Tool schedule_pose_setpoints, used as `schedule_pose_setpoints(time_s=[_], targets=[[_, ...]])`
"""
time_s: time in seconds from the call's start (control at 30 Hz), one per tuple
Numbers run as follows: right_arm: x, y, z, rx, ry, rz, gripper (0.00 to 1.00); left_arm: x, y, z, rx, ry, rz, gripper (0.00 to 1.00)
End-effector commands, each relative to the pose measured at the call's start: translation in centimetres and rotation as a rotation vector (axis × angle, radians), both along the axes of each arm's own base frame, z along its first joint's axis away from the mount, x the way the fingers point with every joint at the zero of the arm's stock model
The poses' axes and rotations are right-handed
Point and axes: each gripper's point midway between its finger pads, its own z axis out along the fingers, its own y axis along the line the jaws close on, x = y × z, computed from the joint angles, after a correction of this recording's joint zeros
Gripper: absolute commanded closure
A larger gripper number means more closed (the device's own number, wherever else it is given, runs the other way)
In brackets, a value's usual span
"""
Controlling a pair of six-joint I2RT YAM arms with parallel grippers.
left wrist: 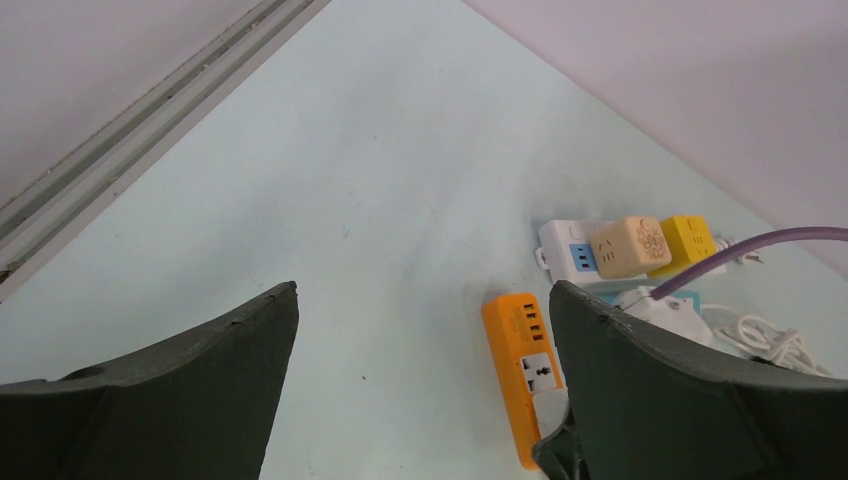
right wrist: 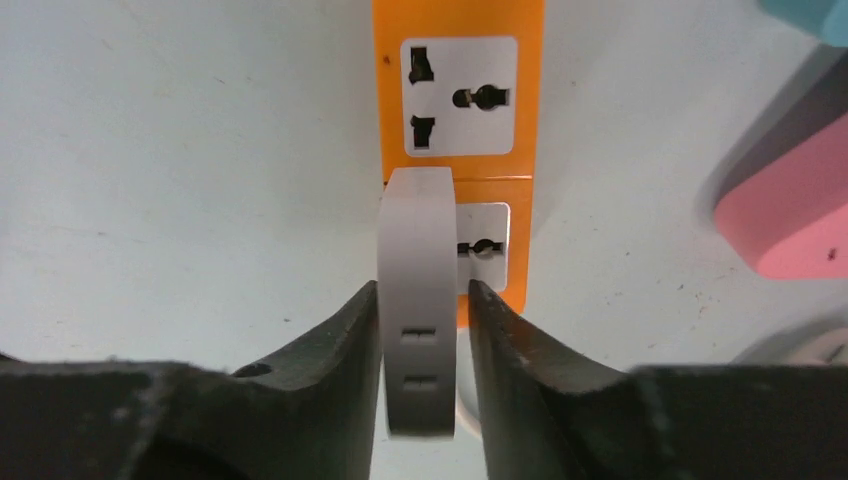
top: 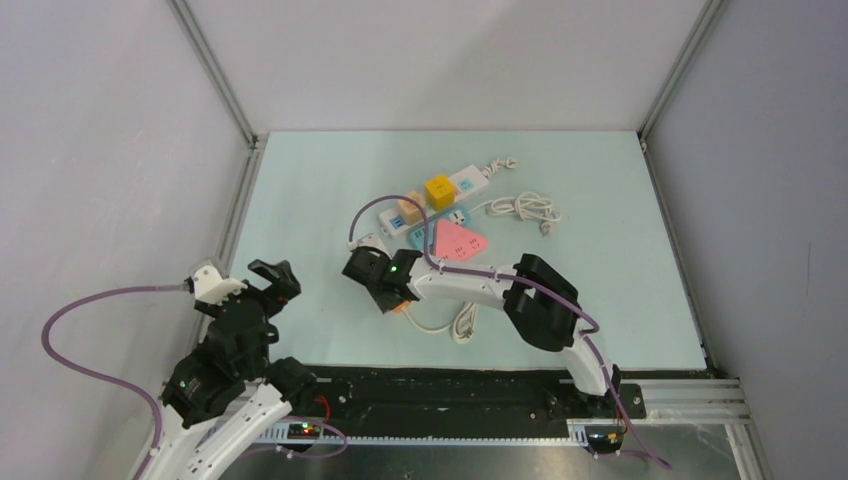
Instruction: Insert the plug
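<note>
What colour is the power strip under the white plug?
The power strip is orange; the right wrist view shows it best.

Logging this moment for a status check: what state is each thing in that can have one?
Orange plastic power strip, flat, far socket vacant.
White flat plug, upright at the strip's near socket, seating unclear.
Right gripper, jaws flanking the plug, grip unclear.
Left gripper, open, empty.
</note>
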Motion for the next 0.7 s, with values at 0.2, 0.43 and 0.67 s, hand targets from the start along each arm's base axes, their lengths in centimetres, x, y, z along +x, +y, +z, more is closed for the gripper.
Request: schedule_pose_setpoints(time_s=[0.2,0.43,0.67], targets=[[0.1,-0.3,-0.3,0.001,0.063,-0.014,0.29,0.0,0.3,0.8,-0.018,-0.021,0.026,0.00],[0.8,0.7,3.3,0.082,0.008,-0.005,0.01,0.0,0.3,0.8,-0.018,-0.020,0.023,0.00],[1.6,0.6,7.6,0.159,-0.049,-0.019,0.01,0.2,-0.1,0.6,-0.014,-0.008,0.005,0.00]])
